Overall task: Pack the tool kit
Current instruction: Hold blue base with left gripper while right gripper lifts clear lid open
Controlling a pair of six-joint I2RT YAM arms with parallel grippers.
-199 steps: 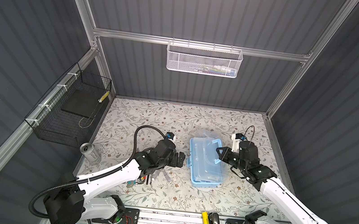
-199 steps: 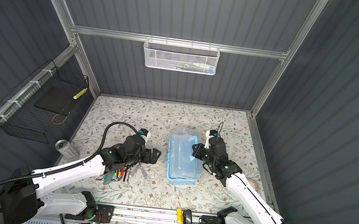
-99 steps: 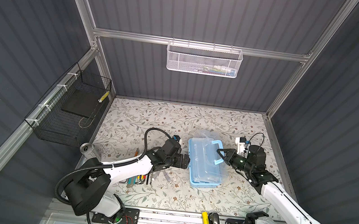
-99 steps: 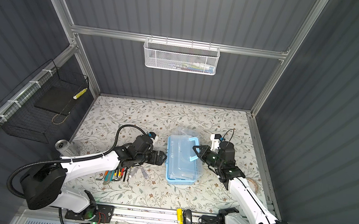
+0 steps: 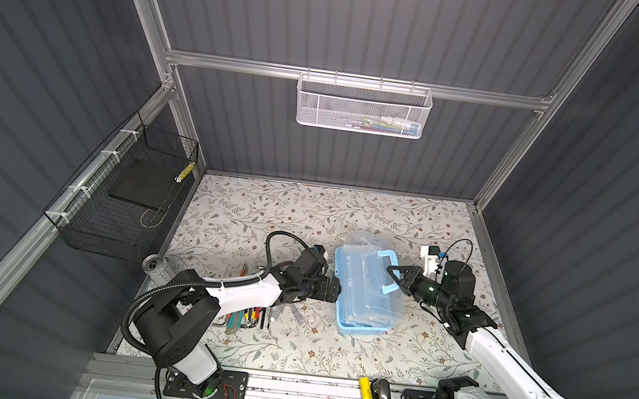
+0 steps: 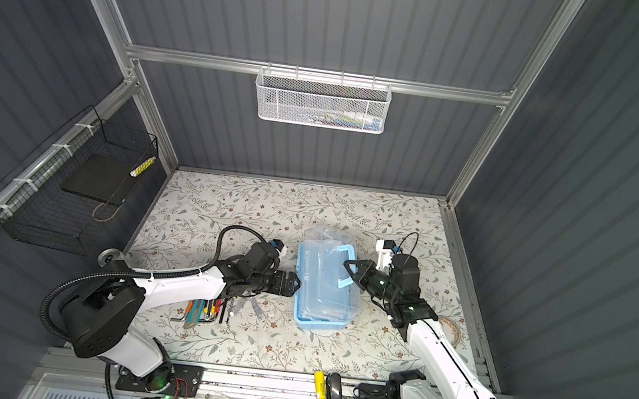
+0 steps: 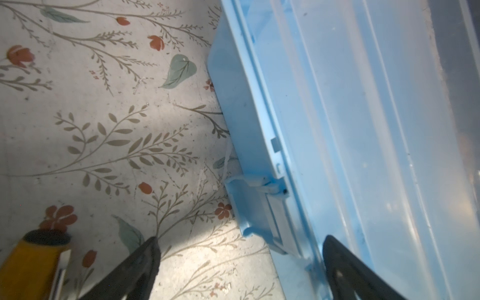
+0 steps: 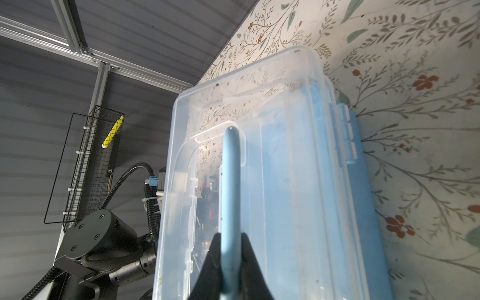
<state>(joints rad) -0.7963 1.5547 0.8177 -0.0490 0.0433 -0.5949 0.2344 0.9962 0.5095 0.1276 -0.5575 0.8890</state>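
The tool kit [image 5: 369, 299] [image 6: 326, 293], a light blue box under a clear lid, lies mid-table in both top views. My right gripper [image 5: 393, 276] [image 6: 351, 269] [image 8: 231, 236] reaches in from the right, shut on the raised light blue handle [image 8: 231, 168] [image 5: 386, 255]. My left gripper [image 5: 335, 290] [image 6: 294, 283] [image 7: 241, 240] is open at the box's left side. One finger is over the table and the other over the lid's edge. The blue latch [image 7: 259, 215] sits between them. I cannot tell whether the latch is fastened.
Several hex keys and small screwdrivers [image 5: 247, 319] [image 6: 206, 313] lie on the table under the left arm. The end of the clear lid sticks out behind the box. A metal cylinder [image 5: 153, 264] stands at the left edge. The black wire basket [image 5: 129, 200] hangs left, the white mesh basket [image 5: 363, 108] on the back wall.
My left gripper has moved right, up to the box's left side, still open. The right wrist has turned a little and kept its grip on the handle.
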